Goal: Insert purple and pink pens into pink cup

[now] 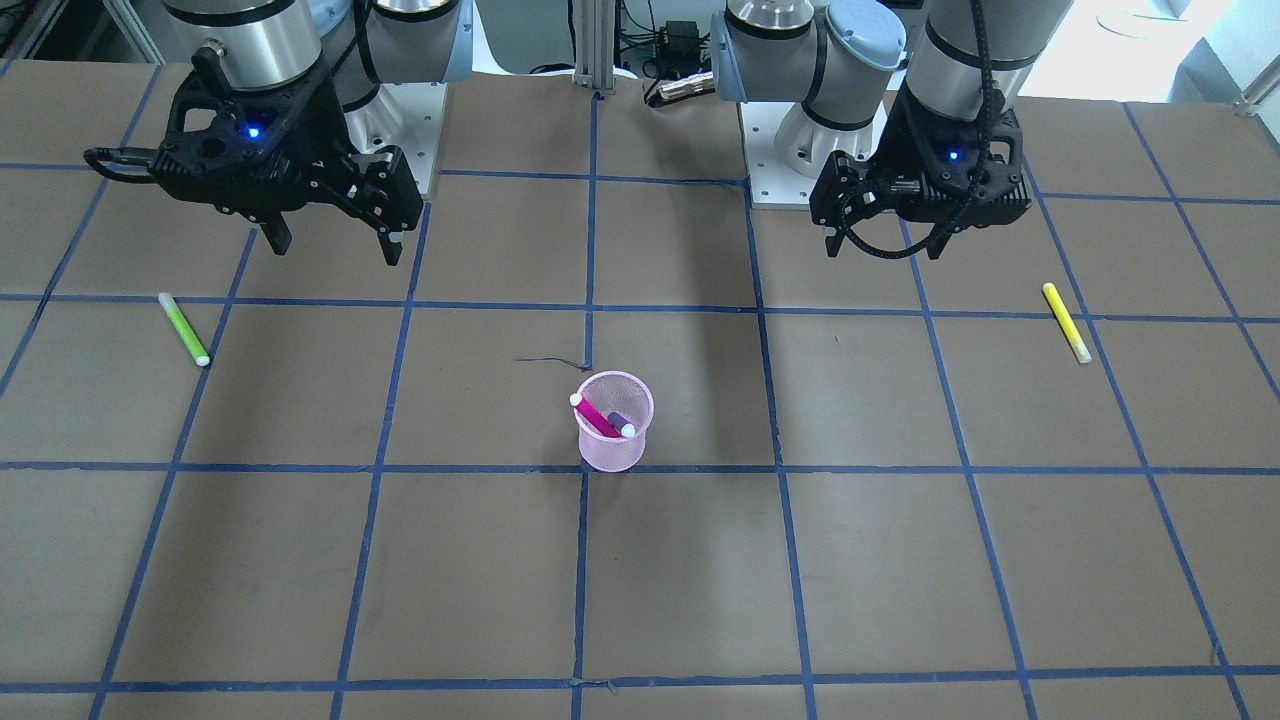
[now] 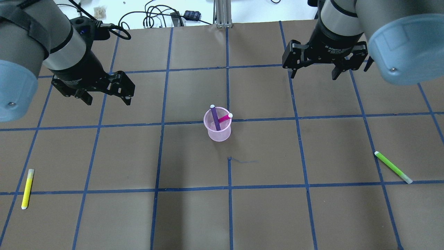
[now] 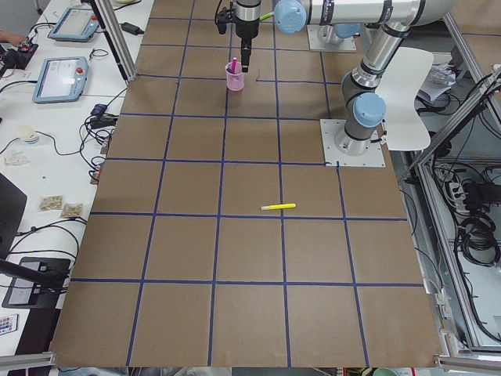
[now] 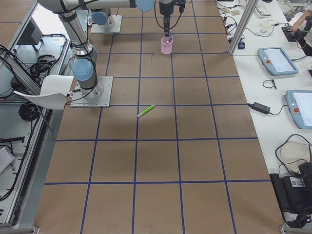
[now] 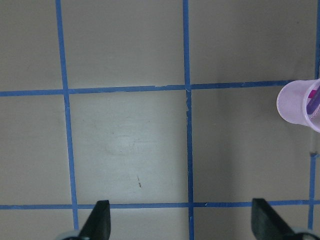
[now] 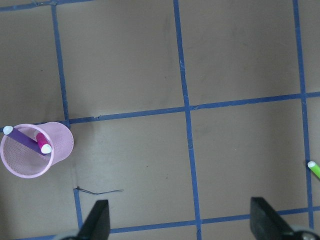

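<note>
The pink mesh cup (image 1: pixel 613 450) (image 2: pixel 219 133) stands upright near the table's middle. A purple pen (image 2: pixel 215 117) (image 1: pixel 617 420) and a pink pen (image 2: pixel 224 118) (image 1: pixel 590 412) both stand in it, leaning on the rim. My left gripper (image 2: pixel 108 101) (image 1: pixel 885 248) is open and empty, raised above the table well to the cup's left. My right gripper (image 2: pixel 314 75) (image 1: pixel 335 245) is open and empty, raised to the cup's far right. The left wrist view shows the cup (image 5: pixel 300 107) at its right edge. The right wrist view shows the cup (image 6: pixel 35 150) with both pens.
A yellow pen (image 2: pixel 27 188) (image 1: pixel 1066 322) lies on the table on my left side. A green pen (image 2: pixel 393 167) (image 1: pixel 184 328) lies on my right side; its tip shows in the right wrist view (image 6: pixel 314 167). Blue tape lines grid the brown table.
</note>
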{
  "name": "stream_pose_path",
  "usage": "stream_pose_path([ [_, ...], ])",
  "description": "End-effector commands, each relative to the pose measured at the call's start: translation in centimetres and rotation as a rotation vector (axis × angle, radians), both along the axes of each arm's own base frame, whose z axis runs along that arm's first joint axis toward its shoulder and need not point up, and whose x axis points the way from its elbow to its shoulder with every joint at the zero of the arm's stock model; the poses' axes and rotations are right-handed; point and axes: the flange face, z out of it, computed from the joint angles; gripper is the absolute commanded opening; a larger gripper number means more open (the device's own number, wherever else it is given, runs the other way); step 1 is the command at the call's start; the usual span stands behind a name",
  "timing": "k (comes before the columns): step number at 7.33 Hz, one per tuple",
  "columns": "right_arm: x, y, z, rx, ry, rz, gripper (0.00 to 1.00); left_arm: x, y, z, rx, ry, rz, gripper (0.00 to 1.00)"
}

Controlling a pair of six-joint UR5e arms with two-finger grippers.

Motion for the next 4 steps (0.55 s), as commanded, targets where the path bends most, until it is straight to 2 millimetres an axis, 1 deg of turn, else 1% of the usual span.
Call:
stream_pose_path([
  [1,0.0,0.0,0.0,0.0,0.0,0.0,1.0,-0.12,-0.04,0.06,-0.006,0.009,-0.026,1.0],
  [4,0.02,0.02,-0.08,0.002,-0.001,0.0,1.0,-0.08,0.21,0.27,-0.006,0.004,-0.023,1.0],
])
